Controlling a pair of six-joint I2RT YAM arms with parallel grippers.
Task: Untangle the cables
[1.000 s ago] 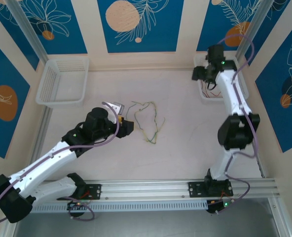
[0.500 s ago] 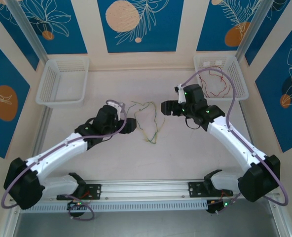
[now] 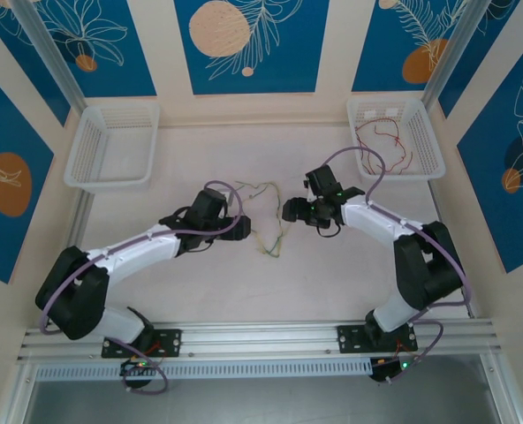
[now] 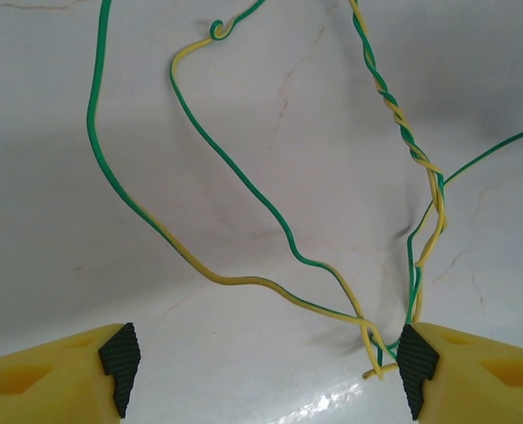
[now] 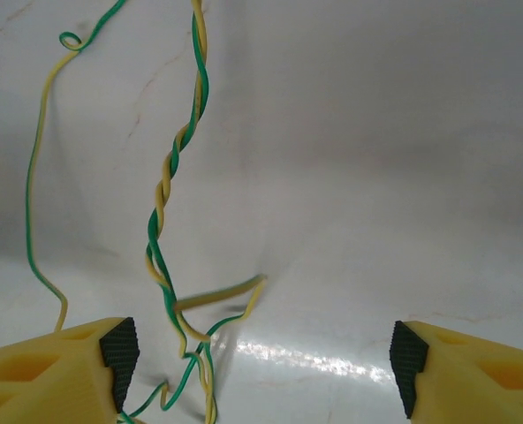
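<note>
The left gripper (image 3: 241,227) (image 4: 266,367) has its two yellow fingers (image 4: 63,380) wide apart. It holds nothing. In the left wrist view, the low end of the green and yellow wires (image 4: 244,181) lies on the table between the fingers. It is very close to the finger on the right side of that picture. I cannot tell if it touches that finger. From there the wires run away from the gripper in a big loop. On one side they are wound around each other in a twist (image 4: 394,110).

The right gripper (image 3: 290,210) (image 5: 257,358) is wide apart too and holds nothing. In the right wrist view, the twist (image 5: 169,172) runs down close to the finger on the left side of that picture. The rest of the gap between the fingers has only table under it.

From above, the green and yellow wires (image 3: 266,216) lie in the middle of the table (image 3: 332,265). The grippers are just beside them, one on each side, pointing at each other.

There is lots of bare table all around the wires. A white basket (image 3: 116,110) sits in the far left corner. Another basket (image 3: 394,102) sits in the far right corner, and a red wire (image 3: 392,159) lies inside it. Both baskets are well apart from the grippers. Walls stand behind and beside the table, and a metal rail (image 3: 261,336) runs along the near edge.
</note>
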